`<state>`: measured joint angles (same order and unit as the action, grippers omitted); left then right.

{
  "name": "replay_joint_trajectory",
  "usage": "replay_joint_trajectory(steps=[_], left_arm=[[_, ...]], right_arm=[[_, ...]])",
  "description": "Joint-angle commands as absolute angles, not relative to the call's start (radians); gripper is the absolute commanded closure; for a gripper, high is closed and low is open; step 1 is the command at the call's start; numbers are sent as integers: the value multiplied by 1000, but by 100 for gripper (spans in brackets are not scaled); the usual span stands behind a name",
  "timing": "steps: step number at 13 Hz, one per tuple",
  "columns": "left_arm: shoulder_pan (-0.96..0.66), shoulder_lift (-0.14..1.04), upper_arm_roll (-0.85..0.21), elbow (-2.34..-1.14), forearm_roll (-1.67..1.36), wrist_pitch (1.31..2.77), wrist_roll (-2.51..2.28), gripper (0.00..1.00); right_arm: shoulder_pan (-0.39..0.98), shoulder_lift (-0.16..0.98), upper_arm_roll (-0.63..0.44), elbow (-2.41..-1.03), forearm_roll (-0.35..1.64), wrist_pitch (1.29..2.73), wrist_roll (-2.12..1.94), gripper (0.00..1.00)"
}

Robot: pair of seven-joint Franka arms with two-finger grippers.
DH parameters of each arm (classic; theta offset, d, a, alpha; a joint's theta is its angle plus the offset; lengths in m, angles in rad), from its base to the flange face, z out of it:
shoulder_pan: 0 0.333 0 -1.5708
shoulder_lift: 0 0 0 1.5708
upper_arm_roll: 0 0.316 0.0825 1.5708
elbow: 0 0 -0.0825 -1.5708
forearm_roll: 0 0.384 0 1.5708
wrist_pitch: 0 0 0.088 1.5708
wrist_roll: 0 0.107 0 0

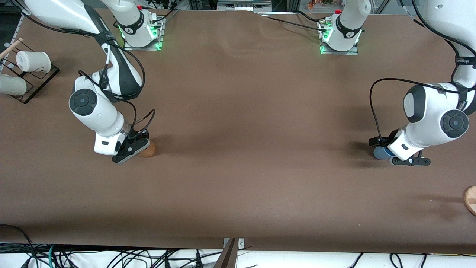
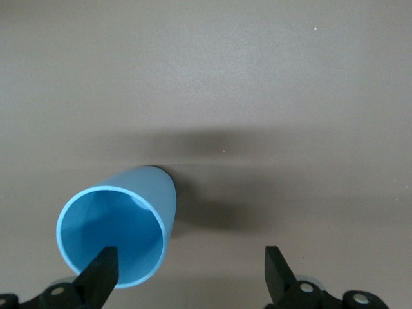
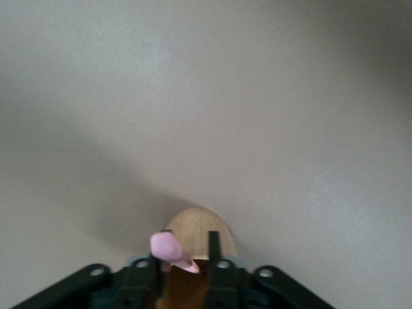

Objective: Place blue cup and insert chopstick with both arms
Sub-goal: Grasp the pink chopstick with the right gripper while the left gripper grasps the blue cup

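The blue cup [image 2: 116, 235] stands upright on the brown table, mouth up; in the front view [image 1: 380, 152] it is partly hidden under the left arm's hand. My left gripper [image 2: 188, 273] [image 1: 409, 160] is open, with one finger [image 2: 100, 273] over the cup's mouth and the other out beside the cup. My right gripper [image 3: 185, 257] [image 1: 132, 149] is low over a brown cork-like cup [image 3: 196, 232] [image 1: 148, 150]. Its narrow fingers are closing on the pink chopstick [image 3: 172, 251], which leans between them and stands in the brown cup.
Two white cups [image 1: 33, 61] [image 1: 13, 85] lie on a black rack [image 1: 41, 80] at the right arm's end of the table. A round wooden piece [image 1: 470, 200] sits at the left arm's end, nearer the front camera than the blue cup.
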<state>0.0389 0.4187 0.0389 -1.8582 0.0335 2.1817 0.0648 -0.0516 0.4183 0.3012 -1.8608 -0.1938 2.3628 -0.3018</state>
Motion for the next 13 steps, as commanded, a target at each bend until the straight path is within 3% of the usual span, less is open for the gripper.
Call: replay_joint_trajectory(steps=[1, 3, 8, 9, 10, 11, 13], left_arm=[[43, 410, 37, -1934, 54, 2297, 83, 0], [48, 410, 37, -1973, 54, 2351, 83, 0], [60, 431, 37, -2002, 54, 2416, 84, 2], [66, 443, 37, -2003, 54, 2428, 83, 31], [67, 451, 40, -2002, 52, 2427, 83, 73], [69, 451, 41, -1999, 52, 2421, 83, 100], [67, 451, 52, -1991, 52, 2410, 83, 100]], right_arm=[[-71, 417, 313, -1875, -206, 2376, -324, 92], [-72, 417, 313, -1873, -206, 2375, -324, 100], [-72, 364, 316, -1858, -199, 2370, -318, 100], [-72, 333, 322, -1855, -198, 2370, -319, 100], [-72, 307, 337, -1853, -198, 2364, -319, 100], [-72, 279, 341, -1845, -198, 2346, -319, 100], [-72, 230, 347, -1807, -193, 2257, -321, 100]])
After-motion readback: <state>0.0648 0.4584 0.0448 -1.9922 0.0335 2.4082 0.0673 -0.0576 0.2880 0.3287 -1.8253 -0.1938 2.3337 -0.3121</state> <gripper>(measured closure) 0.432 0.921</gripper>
